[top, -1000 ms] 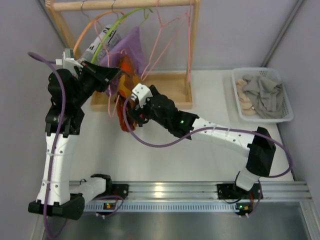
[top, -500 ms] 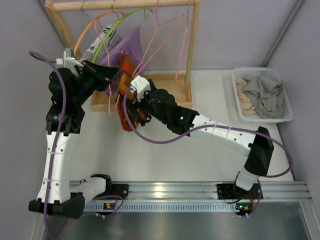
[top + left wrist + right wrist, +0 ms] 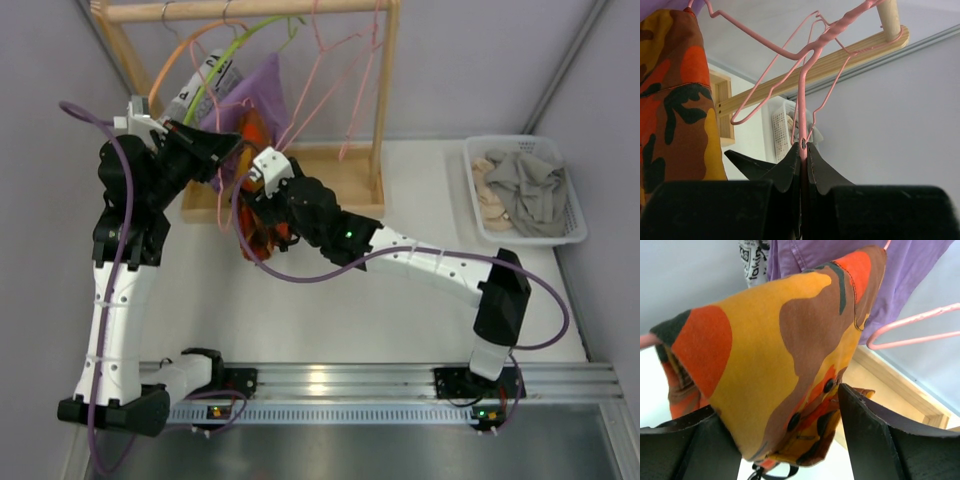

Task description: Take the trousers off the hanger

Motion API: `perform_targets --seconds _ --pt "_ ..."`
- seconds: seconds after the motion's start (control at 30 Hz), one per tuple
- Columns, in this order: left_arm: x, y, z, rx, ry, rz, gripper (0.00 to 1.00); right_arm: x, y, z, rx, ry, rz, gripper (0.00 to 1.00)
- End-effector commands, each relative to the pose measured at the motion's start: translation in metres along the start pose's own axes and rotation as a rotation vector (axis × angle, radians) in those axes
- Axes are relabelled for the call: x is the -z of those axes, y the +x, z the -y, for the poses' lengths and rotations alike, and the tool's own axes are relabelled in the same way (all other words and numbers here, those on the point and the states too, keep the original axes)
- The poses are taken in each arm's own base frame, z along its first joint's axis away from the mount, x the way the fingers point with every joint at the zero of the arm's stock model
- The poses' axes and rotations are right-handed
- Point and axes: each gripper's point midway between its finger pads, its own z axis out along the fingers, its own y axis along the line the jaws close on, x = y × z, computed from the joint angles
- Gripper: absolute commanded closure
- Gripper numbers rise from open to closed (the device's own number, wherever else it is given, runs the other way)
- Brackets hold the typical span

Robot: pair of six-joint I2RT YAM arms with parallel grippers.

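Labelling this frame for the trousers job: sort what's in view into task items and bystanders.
Job:
- camouflage trousers
- pink wire hanger, clamped by the left end effector
- right end effector, jaws astride the trousers

Lying about:
- purple shirt
- green hanger
- wooden rack
- white basket of clothes

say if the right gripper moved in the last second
Yes: the right gripper moved up and left, away from the white basket, toward the wooden rack.

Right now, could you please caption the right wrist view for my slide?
Right pincer straddling the hanging camouflage trousers, open jaws on either side, purple garment behind.
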Motion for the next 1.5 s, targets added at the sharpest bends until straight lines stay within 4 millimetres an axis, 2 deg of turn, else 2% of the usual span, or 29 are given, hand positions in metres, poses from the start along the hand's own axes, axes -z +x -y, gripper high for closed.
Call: perform_targets --seconds 0.0,0.13,0.27,0.37,0.47,0.53,0.83,1.0,1.2,1.27,1.33,1.43,1.47 --pt "0.026 -0.043 0.082 -0.09 0.267 0.172 1.0 -0.005 -0.037 0.007 -0.037 0.089 0.099 0.33" --pt "0.025 -0.043 0.082 -0.078 0.266 0.171 1.0 -0.011 -0.041 0.011 -0.043 0.151 0.118 0.33" --pt "0.025 -0.043 0.081 -0.075 0.264 0.171 1.0 -0.018 -0.04 0.002 -0.054 0.122 0.118 0.31" --pt "0.024 -0.043 0.08 -0.077 0.261 0.174 1.0 -0.015 -0.048 -0.004 -0.054 0.105 0.131 0.29" --pt "0.025 -0.044 0.081 -0.077 0.261 0.177 1.0 -0.012 -0.048 -0.012 -0.062 0.073 0.122 0.2" --pt "0.024 -0.044 0.08 -0.08 0.26 0.179 1.0 -0.008 -0.047 -0.017 -0.079 0.039 0.113 0.18" --pt "0.022 -0.046 0.081 -0.078 0.263 0.182 1.0 0.005 -0.042 -0.024 -0.09 0.012 0.087 0.16" --pt "0.024 -0.046 0.082 -0.085 0.268 0.182 1.0 0.007 -0.034 -0.037 -0.07 0.018 0.073 0.15" --pt "0.027 -0.046 0.086 -0.086 0.275 0.184 1.0 -0.007 -0.033 -0.011 -0.057 0.18 0.097 0.14" --pt "0.027 -0.046 0.086 -0.083 0.276 0.186 1.0 -0.012 -0.03 -0.01 -0.06 0.189 0.098 0.14" --pt "0.026 -0.046 0.085 -0.079 0.273 0.182 1.0 -0.014 -0.03 -0.018 -0.058 0.147 0.097 0.17" --pt "0.026 -0.046 0.085 -0.081 0.274 0.183 1.0 -0.013 -0.03 -0.014 -0.029 0.158 0.099 0.39" --pt "0.026 -0.045 0.085 -0.08 0.275 0.181 1.0 -0.012 -0.029 -0.005 -0.022 0.177 0.103 0.52"
